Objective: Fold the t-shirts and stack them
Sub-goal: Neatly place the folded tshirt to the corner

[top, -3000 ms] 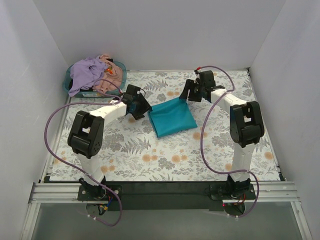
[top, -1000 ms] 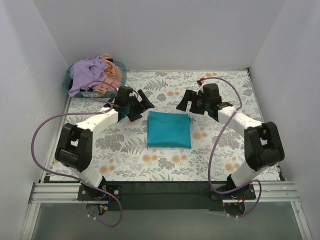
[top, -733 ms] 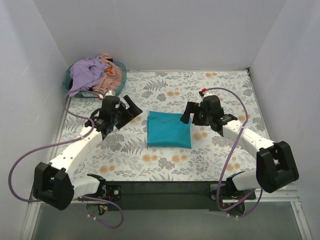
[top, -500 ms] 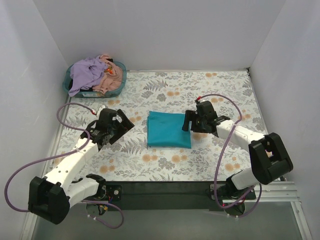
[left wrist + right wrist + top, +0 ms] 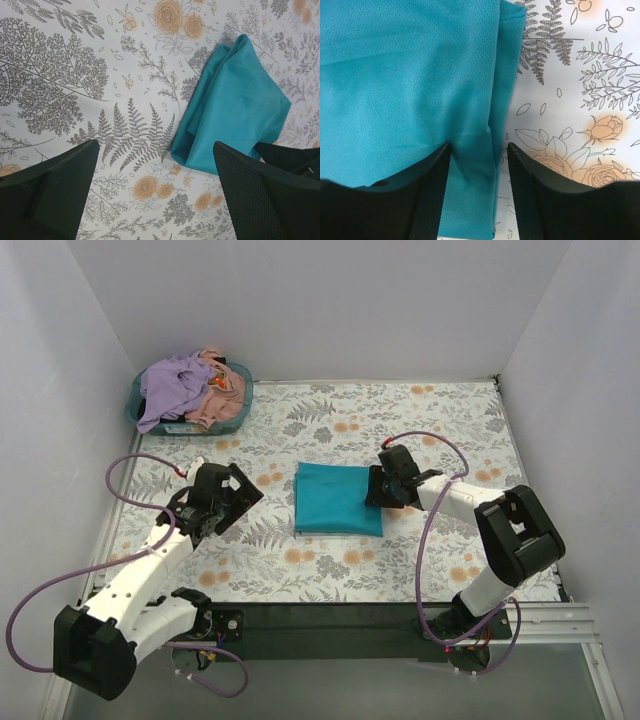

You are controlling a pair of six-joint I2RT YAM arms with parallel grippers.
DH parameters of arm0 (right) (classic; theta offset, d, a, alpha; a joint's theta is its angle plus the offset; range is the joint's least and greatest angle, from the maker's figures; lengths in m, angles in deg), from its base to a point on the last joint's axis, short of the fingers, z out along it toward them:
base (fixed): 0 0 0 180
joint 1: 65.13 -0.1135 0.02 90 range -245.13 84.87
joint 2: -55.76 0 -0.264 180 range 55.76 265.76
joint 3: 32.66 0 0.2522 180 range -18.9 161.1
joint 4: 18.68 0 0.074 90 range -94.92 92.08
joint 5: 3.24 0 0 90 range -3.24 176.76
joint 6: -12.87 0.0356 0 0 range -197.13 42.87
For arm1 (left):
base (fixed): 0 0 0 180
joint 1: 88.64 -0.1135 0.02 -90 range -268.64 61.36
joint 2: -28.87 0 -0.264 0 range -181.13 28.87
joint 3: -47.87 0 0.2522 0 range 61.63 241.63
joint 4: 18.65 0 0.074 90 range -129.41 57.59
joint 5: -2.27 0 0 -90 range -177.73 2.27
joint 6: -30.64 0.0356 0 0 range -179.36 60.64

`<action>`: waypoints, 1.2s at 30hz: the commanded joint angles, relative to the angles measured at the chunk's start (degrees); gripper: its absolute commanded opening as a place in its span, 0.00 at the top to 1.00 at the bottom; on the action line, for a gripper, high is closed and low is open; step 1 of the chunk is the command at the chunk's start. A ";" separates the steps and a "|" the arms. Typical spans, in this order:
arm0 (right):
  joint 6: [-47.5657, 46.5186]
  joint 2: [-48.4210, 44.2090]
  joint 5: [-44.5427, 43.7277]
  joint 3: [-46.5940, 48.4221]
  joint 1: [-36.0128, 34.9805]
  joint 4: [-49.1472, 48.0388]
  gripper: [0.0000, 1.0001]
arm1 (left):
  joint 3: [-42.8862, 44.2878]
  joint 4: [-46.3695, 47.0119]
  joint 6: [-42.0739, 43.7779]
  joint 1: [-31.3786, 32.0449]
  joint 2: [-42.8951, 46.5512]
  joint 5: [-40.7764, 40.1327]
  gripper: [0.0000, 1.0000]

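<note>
The teal-blue t-shirt (image 5: pixel 335 498) lies folded in a flat rectangle in the middle of the floral cloth. My right gripper (image 5: pixel 372 490) is low at its right edge, jaws open, with the folded edge (image 5: pixel 405 75) between the fingers (image 5: pixel 432 190). My left gripper (image 5: pixel 243 494) is open and empty over the cloth left of the shirt, which shows ahead of it in the left wrist view (image 5: pixel 235 115). The lavender t-shirt (image 5: pixel 170 385) and the peach-pink t-shirt (image 5: pixel 225 405) lie crumpled in the basket.
The teal plastic basket (image 5: pixel 133 410) stands at the far left corner. The grey-and-orange floral table cloth (image 5: pixel 330 420) covers the table. White walls close in the left, back and right sides.
The teal shirt, held up by both grippers three seconds ago, now lies flat. My left arm has drawn back to the near left. My right gripper has moved down to the shirt's right edge.
</note>
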 commanded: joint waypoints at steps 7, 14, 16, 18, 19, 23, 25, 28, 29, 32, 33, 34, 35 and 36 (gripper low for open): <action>2.12 4.38 0.16 0.00 -2.17 0.03 0.68 | -1.51 6.00 1.56 -0.29 -3.62 5.56 0.02; 2.22 5.97 -0.98 0.62 -2.44 0.12 0.89 | -1.34 6.53 1.82 -0.21 -5.47 6.09 0.02; 0.55 5.88 -1.77 1.40 -2.52 0.64 0.93 | -1.16 6.36 2.08 -0.29 -5.38 5.65 0.02; -1.12 5.62 -5.37 2.81 -2.17 4.15 0.99 | -1.07 5.92 2.43 -0.29 -5.12 4.95 0.02; -3.04 5.62 -6.51 4.12 -1.39 5.99 0.99 | -0.90 5.48 2.52 -0.29 -5.03 4.69 0.02; -9.73 4.65 -9.41 5.45 3.88 12.15 0.99 | -0.55 4.69 2.79 -0.29 -4.06 3.28 0.02; -12.89 3.52 -9.95 5.28 7.91 14.18 0.99 | -0.28 3.90 2.61 -0.29 -3.63 2.75 0.02; -19.04 2.02 -10.21 4.66 12.67 16.46 0.99 | 0.24 3.72 2.44 -0.29 -3.27 2.58 0.02; -22.62 1.75 -10.73 4.14 13.64 16.90 0.99 | 0.77 3.63 2.52 -0.29 -3.18 2.75 0.02; -28.95 1.22 -16.17 3.61 16.19 19.89 0.99 | 1.82 3.72 3.14 -0.29 -3.18 2.49 0.02; -30.03 1.57 -17.06 3.17 17.24 21.29 0.99 | 2.44 3.89 3.31 -0.21 -3.18 2.31 0.02; -31.78 1.66 -18.63 3.25 17.86 21.74 0.99 | 2.70 4.07 3.40 -0.29 -3.10 2.14 0.02; -33.10 1.75 -19.52 3.17 18.48 22.18 0.99 | 3.14 4.07 3.84 -0.29 -3.27 1.70 0.02; -35.90 2.01 -20.66 2.73 19.53 22.61 0.99 | 3.84 4.16 4.10 -0.29 -3.53 1.61 0.02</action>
